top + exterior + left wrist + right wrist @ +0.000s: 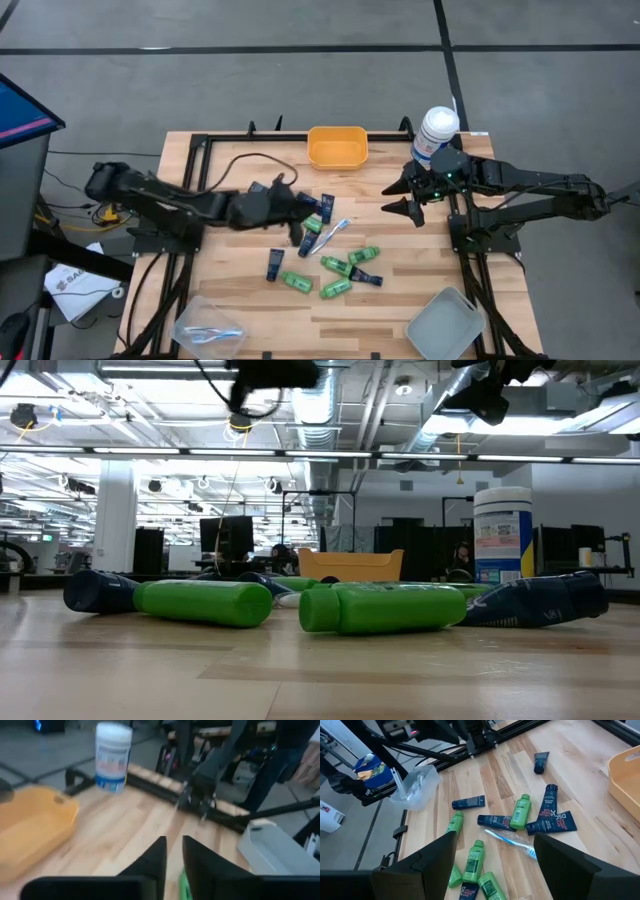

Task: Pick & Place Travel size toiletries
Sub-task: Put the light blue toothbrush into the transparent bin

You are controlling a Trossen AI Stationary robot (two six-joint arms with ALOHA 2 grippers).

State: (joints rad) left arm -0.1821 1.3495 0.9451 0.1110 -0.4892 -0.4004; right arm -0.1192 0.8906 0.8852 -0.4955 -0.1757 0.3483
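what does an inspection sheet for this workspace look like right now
surface: wooden table, bare planks at the front
job's things: green bottles, navy tubes and a toothbrush scattered mid-table
clutter: orange bin, white canister, clear tub, grey tray
grippers: left end effector above the pile, holding nothing seen; right end effector open, beside the canister
cables: black cable looping over the table's back left
surroundings: workshop, grey floor

Grey floor (300, 90); exposed ceiling ducts (320, 405).
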